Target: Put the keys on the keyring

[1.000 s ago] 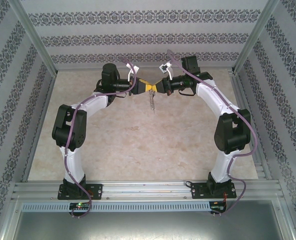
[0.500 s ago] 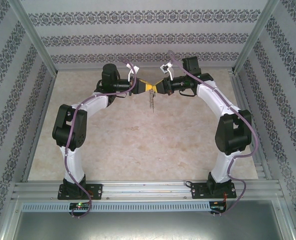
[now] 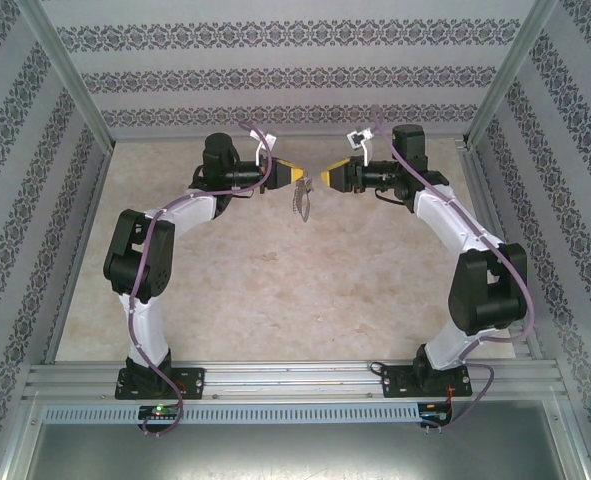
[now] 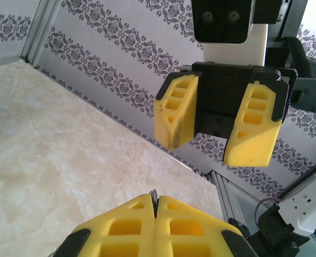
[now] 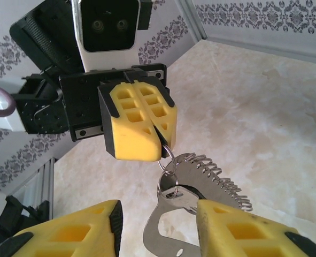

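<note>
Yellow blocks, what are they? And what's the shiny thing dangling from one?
They are the fingers of two robot arms; each pair is an end effector. One picture looks down from above; the other two come from cameras on the wrists. The left end effector is pinched shut on the small ring of a keyring, a flat grey metal loop with a silvery chain, hanging above the marbled table. The right end effector faces it, open, holding nothing.

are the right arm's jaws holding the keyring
No, the keyring hangs from the shut left jaws; the right jaws stand open, clear of it.
</note>
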Robot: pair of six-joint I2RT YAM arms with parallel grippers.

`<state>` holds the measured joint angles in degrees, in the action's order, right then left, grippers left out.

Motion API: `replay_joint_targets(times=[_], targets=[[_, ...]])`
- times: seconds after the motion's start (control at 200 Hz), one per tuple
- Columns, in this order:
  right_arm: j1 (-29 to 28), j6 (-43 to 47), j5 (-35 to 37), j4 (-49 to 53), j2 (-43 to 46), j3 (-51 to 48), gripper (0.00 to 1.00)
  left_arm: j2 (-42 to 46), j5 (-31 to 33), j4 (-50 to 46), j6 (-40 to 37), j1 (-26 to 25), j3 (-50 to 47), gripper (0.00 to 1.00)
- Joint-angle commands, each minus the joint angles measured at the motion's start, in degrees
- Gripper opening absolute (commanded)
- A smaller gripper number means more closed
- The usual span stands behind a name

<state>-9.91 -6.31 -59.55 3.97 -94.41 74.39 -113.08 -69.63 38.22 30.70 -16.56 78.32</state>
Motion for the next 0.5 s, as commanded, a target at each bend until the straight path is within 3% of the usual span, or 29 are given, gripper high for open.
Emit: replay_joint_targets(times=[0.0, 0.25, 0.495], targets=[[-1.29, -3.86, 2.27, -7.95, 1.44, -2.84, 0.44, 2.80, 0.38, 6.36, 1.94, -0.57, -0.46, 0.00], [-2.79, -4.68, 7.08, -14.12, 0.47, -7.40, 0.53, 2.90, -0.58, 8.30, 3.95, -0.50, -0.54, 0.00], [-1.10, -7.41, 1.44, -22.28, -2.52, -8.68, 0.55, 2.65, -2.56, 10.73, 6.71, -0.50, -0.28, 0.00]])
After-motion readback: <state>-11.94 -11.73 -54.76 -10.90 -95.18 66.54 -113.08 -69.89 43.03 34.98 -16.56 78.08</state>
